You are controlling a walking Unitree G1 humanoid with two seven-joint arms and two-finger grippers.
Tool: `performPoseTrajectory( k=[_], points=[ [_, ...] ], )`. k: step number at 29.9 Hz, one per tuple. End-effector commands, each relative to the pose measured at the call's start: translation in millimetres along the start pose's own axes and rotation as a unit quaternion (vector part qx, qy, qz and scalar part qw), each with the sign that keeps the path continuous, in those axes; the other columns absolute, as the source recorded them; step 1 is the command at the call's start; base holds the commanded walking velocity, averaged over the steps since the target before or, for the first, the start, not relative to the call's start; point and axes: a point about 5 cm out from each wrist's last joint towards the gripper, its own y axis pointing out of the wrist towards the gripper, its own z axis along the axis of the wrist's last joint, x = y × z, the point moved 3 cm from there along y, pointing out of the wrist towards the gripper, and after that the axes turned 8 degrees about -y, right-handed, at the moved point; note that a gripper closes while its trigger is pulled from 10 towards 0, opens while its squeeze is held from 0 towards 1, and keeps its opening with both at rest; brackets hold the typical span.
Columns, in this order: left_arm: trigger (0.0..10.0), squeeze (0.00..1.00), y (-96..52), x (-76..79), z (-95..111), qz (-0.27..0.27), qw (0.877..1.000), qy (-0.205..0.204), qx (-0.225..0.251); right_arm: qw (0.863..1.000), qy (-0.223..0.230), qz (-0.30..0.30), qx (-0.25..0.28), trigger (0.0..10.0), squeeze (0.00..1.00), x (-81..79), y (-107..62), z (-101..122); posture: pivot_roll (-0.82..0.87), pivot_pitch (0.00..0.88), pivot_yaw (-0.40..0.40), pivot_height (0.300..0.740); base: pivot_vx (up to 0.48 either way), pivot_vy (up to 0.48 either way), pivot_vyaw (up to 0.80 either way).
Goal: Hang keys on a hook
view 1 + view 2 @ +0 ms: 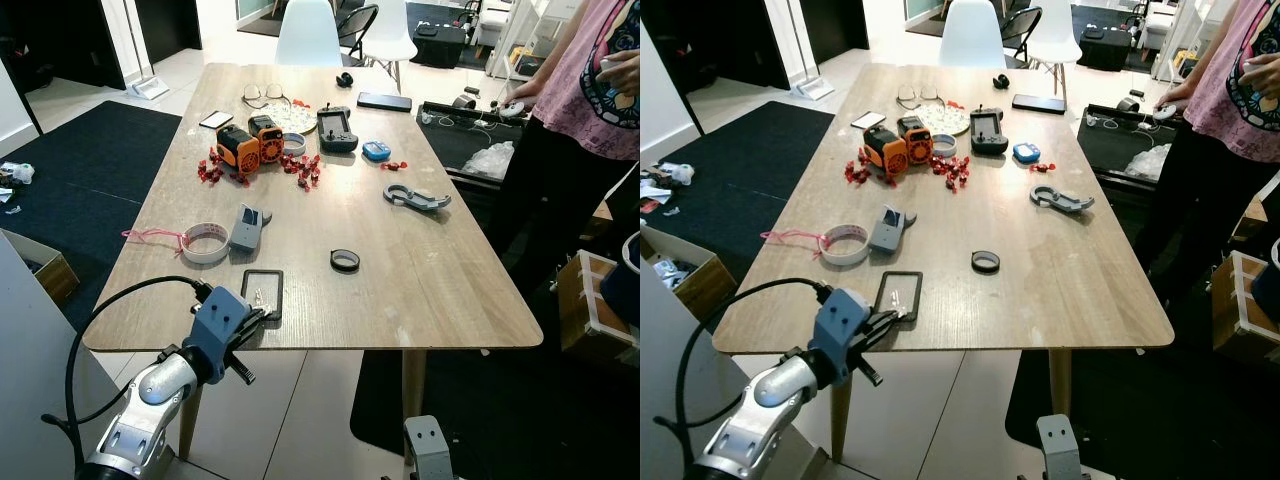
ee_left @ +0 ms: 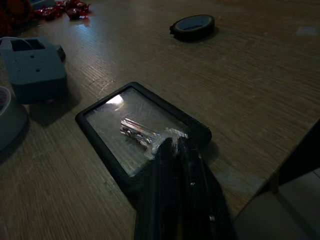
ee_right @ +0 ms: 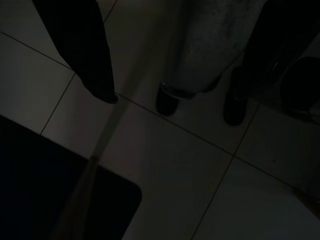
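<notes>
Silver keys (image 2: 137, 131) lie inside a shallow black tray (image 1: 262, 290) near the front edge of the wooden table (image 1: 430, 290), and the left gripper (image 2: 170, 147) is there with them. In the left wrist view its two black fingers are pressed close together with almost no gap, and their tips meet the near end of the keys; I judge that they pinch the key there, though the keys are not lifted and rest flat on the tray bottom. So the step in hand is the pick-up, the very first part of the task. The next move calls for a firm hold, a straight lift over the tray's low rim so the keys do not catch on it, and then a move to a hook; I can see a grey hook on the table in these pictures, so the robot will probably not have to turn or walk. The eye views give the wide scene that the wrist camera misses: a tape roll (image 1: 204, 242) and a grey device (image 1: 248, 228) beyond the tray, a small black ring (image 1: 345, 260), an orange gadget (image 1: 250, 145) among red sweets, and a person (image 1: 585, 120) standing at the right side of the table. The wrist view alone gives the contact between fingers and keys. The right gripper (image 3: 175, 75) hangs idle over the tiled floor (image 3: 200, 190), its fingers spread well apart and holding nothing.
</notes>
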Motion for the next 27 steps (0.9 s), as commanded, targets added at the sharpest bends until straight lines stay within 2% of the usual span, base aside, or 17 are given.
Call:
performPoseTrajectory(
  k=[1, 7, 8, 9, 11, 16, 21, 23, 24, 25, 27],
  points=[
    [10.0, 1.0, 1.8, -1.5, 0.8, 0.015, 1.0, -0.002, -0.002, 1.0, 0.003, 0.0, -0.01, 10.0, 0.0, 0.5, -1.2, -5.7, 0.08, 0.076, -0.035, 0.74, 0.0, 0.0, 0.0],
    [10.0, 1.0, 0.7, -7.3, 1.9, 0.038, 0.999, 0.003, 0.001, 1.0, 0.003, -0.001, -0.01, 10.0, 0.0, 0.6, -1.1, -5.3, 0.08, 0.073, -0.037, 0.74, 0.0, 0.0, 0.0],
    [10.0, 0.33, -0.3, -9.9, 1.7, 0.044, 0.999, 0.002, 0.001, 1.0, 0.002, -0.001, -0.01, 10.0, 0.0, 0.7, -1.0, -5.2, 0.08, 0.074, -0.037, 0.74, 0.0, 0.0, 0.0],
    [10.0, 0.0, -2.3, -12.7, 1.9, 0.048, 0.999, -0.002, 0.005, 1.0, 0.002, -0.001, -0.01, 10.0, 0.0, 0.8, -1.0, -5.2, 0.07, 0.072, -0.037, 0.74, 0.0, 0.0, 0.0],
    [10.0, 0.0, -4.1, -14.3, 2.5, 0.047, 0.999, -0.009, 0.01, 1.0, 0.002, -0.001, -0.01, 10.0, 0.0, 0.9, -1.0, -5.0, 0.08, 0.072, -0.038, 0.74, 0.0, 0.0, 0.0],
    [10.0, 0.0, -12.5, -8.9, 10.4, -0.001, 0.998, -0.01, 0.055, 1.0, 0.001, -0.001, -0.01, 10.0, 0.0, 1.4, -1.0, -4.7, 0.08, 0.073, -0.041, 0.74, 0.0, 0.0, 0.0],
    [10.0, 0.0, -16.1, -4.5, 10.2, -0.026, 0.998, -0.011, 0.063, 1.0, 0.001, -0.001, -0.01, 10.0, 0.0, 1.6, -1.0, -4.6, 0.08, 0.073, -0.041, 0.74, 0.0, 0.0, 0.0],
    [10.0, 0.0, -21.0, 3.2, 9.3, -0.063, 0.995, -0.026, 0.066, 1.0, 0.001, -0.001, -0.01, 10.0, 0.0, 2.0, -1.0, -4.4, 0.07, 0.071, -0.038, 0.74, 0.0, 0.0, 0.0],
    [10.0, 0.0, -21.0, 3.2, 9.3, -0.063, 0.995, -0.026, 0.066, 1.0, 0.001, -0.001, -0.01, 10.0, 0.0, 2.0, -1.0, -4.4, 0.07, 0.071, -0.038, 0.74, 0.0, 0.0, 0.0],
    [10.0, 0.0, -24.9, 11.1, 7.7, -0.091, 0.993, -0.036, 0.067, 1.0, 0.001, -0.002, -0.009, 10.0, 0.0, 2.3, -1.1, -4.4, 0.07, 0.071, -0.039, 0.74, 0.0, 0.0, 0.0],
    [10.0, 0.0, -24.8, 12.7, 6.6, -0.092, 0.993, -0.032, 0.066, 1.0, 0.001, -0.002, -0.009, 10.0, 0.0, 2.4, -1.2, -4.7, 0.07, 0.071, -0.039, 0.74, 0.0, 0.0, 0.0]
  ],
)
